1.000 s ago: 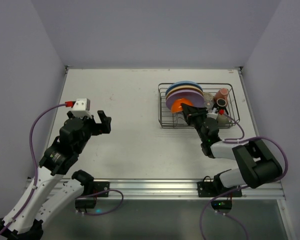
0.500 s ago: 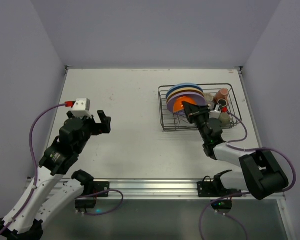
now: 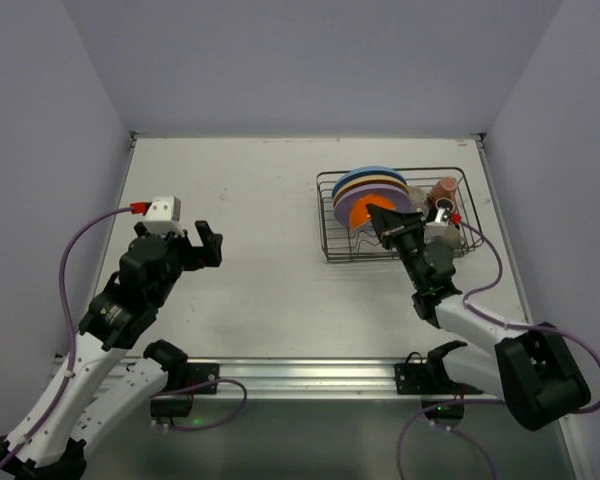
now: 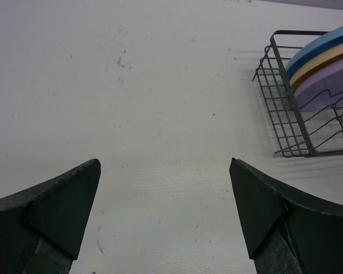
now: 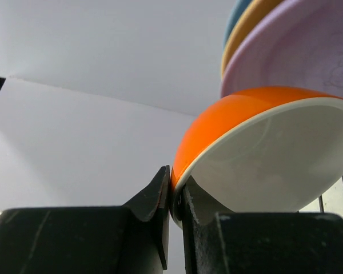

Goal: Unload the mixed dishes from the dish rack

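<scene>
The dark wire dish rack (image 3: 330, 215) stands at the back right and shows in the left wrist view (image 4: 286, 123). In it lean a blue plate (image 3: 375, 172), a tan plate (image 3: 365, 183) and a lilac plate (image 3: 352, 196), with the orange bowl (image 3: 360, 211) in front. A brown mug (image 3: 444, 187) and other small mugs lie at its right end. My right gripper (image 3: 382, 217) is shut on the rim of the orange bowl (image 5: 240, 123), white inside, one finger on each side. My left gripper (image 3: 208, 245) is open and empty over bare table at the left (image 4: 163, 188).
The plates also show behind the bowl in the right wrist view (image 5: 291, 51). Grey walls enclose the white table (image 3: 260, 200) on three sides. A purple cable (image 3: 485, 270) runs from the right arm by the rack's near right corner.
My right arm has drawn back from the rack and the gripper with the orange bowl has shifted slightly up and right. The left arm has not moved.
</scene>
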